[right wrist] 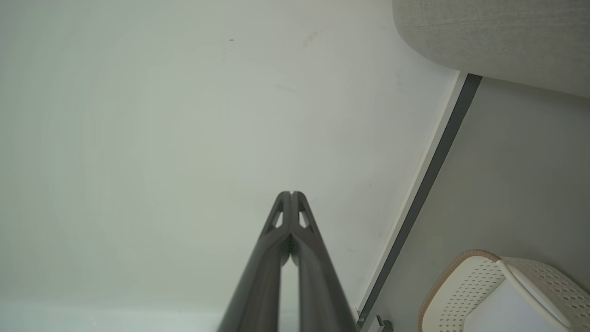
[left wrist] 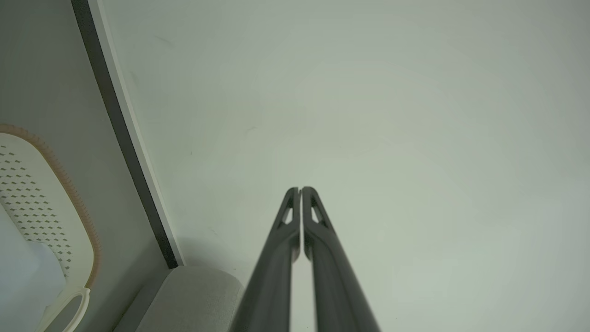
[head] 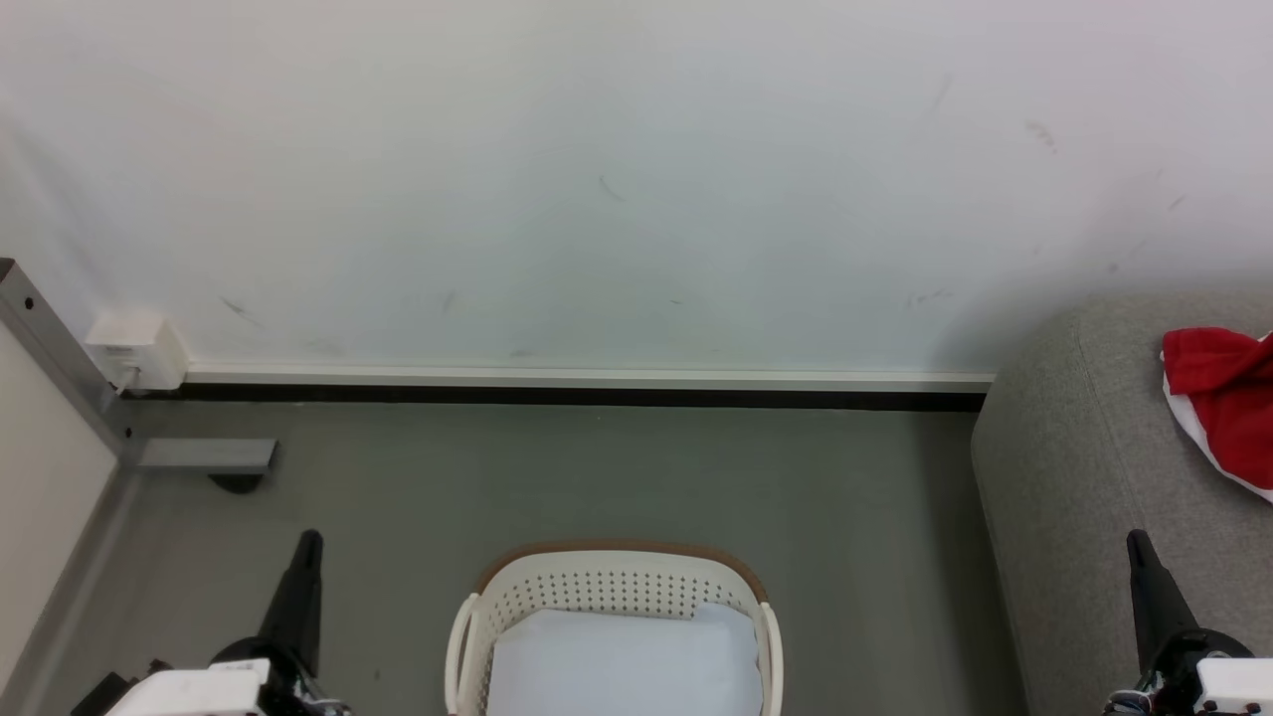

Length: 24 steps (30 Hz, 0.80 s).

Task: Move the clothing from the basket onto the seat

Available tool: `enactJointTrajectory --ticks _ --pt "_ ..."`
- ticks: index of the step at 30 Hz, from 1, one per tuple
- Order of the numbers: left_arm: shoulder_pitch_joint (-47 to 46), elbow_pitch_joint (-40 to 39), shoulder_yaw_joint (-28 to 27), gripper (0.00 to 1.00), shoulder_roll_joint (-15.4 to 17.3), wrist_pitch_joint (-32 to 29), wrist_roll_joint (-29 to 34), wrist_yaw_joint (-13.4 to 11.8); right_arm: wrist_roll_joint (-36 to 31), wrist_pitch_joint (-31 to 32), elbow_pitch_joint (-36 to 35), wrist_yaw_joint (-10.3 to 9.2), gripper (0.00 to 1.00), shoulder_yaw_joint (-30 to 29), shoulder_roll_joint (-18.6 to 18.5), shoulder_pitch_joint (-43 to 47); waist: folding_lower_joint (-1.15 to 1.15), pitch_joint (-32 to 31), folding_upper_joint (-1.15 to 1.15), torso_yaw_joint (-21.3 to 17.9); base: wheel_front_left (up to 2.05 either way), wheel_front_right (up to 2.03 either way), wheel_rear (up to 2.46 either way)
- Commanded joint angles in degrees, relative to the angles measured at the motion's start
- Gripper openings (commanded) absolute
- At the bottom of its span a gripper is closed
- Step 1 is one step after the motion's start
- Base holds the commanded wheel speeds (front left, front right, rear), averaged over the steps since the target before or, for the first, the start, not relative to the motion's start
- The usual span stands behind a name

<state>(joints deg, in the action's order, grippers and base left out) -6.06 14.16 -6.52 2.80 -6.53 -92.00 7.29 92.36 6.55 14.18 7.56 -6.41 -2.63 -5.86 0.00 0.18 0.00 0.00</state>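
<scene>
In the head view, the basket (head: 614,587) sits on the floor (head: 636,477) at the bottom centre. Only its far end shows, the rest being cut off by the lower edge. Its white plastic wall is dotted with small holes under a brown rim, and a smooth pale pad (head: 622,661) lies flat inside it. The seat (head: 1084,467), a grey woven sofa with a rounded corner, is cut off at the right. On it lies the clothing (head: 1221,393), bright red soft fabric with a white panel, crumpled and partly out of frame, well apart from the basket. The left gripper (head: 308,545) and right gripper (head: 1138,545) rise at the lower corners. Each reads as a single dark spike, so the gap between the fingers cannot be judged here. A scuffed white wall (head: 597,179) meets a dark skirting (head: 557,395). A small white box (head: 139,350) and a metal post (head: 50,348) stand at the left.

In the left wrist view, the left gripper's (left wrist: 300,190) two long dark fingers meet at the tips with nothing between them. The basket's (left wrist: 32,184) perforated wall and one handle are cropped at the left. A blurred corner of the seat (left wrist: 198,295) sits at the bottom.

In the right wrist view, the right gripper (right wrist: 291,193) is likewise pressed closed and empty. The seat's (right wrist: 498,32) woven rounded corner fills the upper right, and the basket (right wrist: 456,290) with its pad is cropped at the lower right.
</scene>
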Motion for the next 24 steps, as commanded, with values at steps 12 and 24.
enactJointTrajectory --ticks 12,24 --pt "-0.4 -0.2 -0.1 0.00 0.1 -0.2 -0.8 0.4 0.1 0.2 -0.3 -0.14 0.00 -0.2 -0.5 -0.8 0.00 0.0 0.00 0.0 0.00 0.00 0.00" --pt "-0.4 -0.2 -0.1 0.00 0.1 -0.2 -0.8 0.4 0.1 0.2 -0.3 -0.14 0.00 -0.2 -0.5 -0.8 0.00 0.0 0.00 0.0 0.00 0.00 0.00"
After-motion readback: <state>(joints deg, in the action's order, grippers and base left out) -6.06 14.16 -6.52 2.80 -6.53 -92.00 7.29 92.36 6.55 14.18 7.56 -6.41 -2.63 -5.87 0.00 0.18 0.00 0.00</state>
